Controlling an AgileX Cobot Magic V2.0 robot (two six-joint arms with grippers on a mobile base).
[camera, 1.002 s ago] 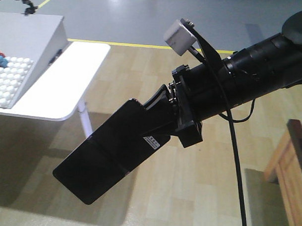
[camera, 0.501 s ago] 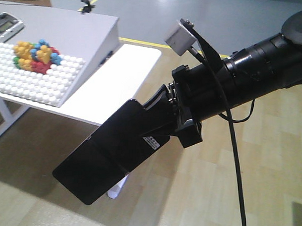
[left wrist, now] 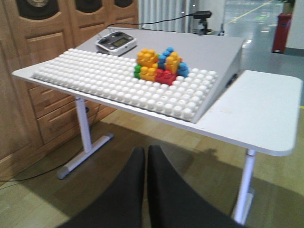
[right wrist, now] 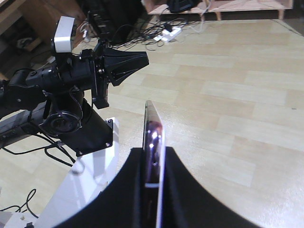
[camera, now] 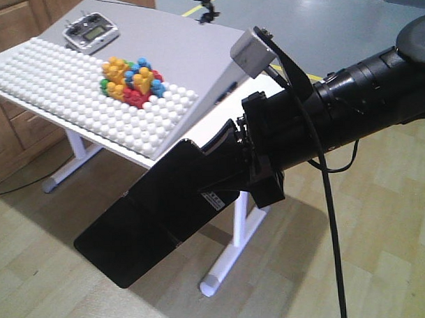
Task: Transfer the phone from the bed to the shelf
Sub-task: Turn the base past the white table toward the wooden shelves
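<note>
Right jaws: pinching the phone (right wrist: 153, 137) by one end. In the right wrist view I see it edge-on at centre frame, pinkish rim toward the camera, with one black finger against each face.

In the front view the phone sticks out from the right arm (camera: 350, 105) toward the lower left of the frame. It is tilted, its glossy face showing a crease across the middle and a white sticker (camera: 215, 198) near the gripped end. It hangs in the air above the wooden floor (camera: 384, 265).

Left jaws: pressed together, tip against tip, at bottom centre of the left wrist view.

Beyond the phone stands a white table (left wrist: 266, 114). It carries a sloped studded board (left wrist: 109, 80) with a cluster of coloured bricks (left wrist: 159, 66) and a grey remote control (left wrist: 116, 42) at its upper end. Brown wooden cabinets (left wrist: 28, 95) fill the left edge behind it.
</note>
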